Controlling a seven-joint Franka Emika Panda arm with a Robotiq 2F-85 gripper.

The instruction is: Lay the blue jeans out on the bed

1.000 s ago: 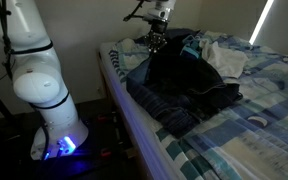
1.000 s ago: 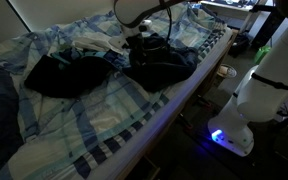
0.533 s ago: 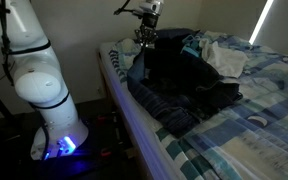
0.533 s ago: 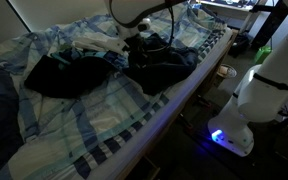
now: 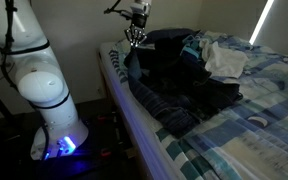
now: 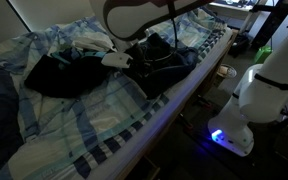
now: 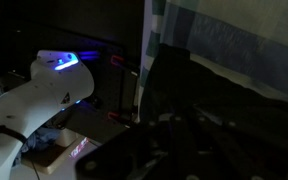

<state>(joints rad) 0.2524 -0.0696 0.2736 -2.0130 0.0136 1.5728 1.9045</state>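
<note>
**Dark denim pinched at the bed's edge**

At the far left in an exterior view stands the arm's smooth, rounded white base (image 5: 42, 85), with a blue light (image 5: 62, 146) glowing at its foot. Just to its right, above the pale mattress edge, the gripper (image 5: 134, 42) hangs with its fingers drawn narrow, pinching a raised fold of the blue jeans (image 5: 184, 85).

The jeans are thick, nearly black denim, heaped in heavy creases near the edge of the bed (image 5: 254, 135), with a ribbed fold trailing toward the near side. Further right a small teal garment (image 5: 192, 45) lies crumpled against them, then a soft, rumpled white cloth (image 5: 224, 60). The cover beyond is a wrinkled plaid in light blue and white.

The wrist view is very dim: dark fabric fills its lower part, striped cover shows at the upper right, and the dark fingers can just be made out along the bottom.
</note>
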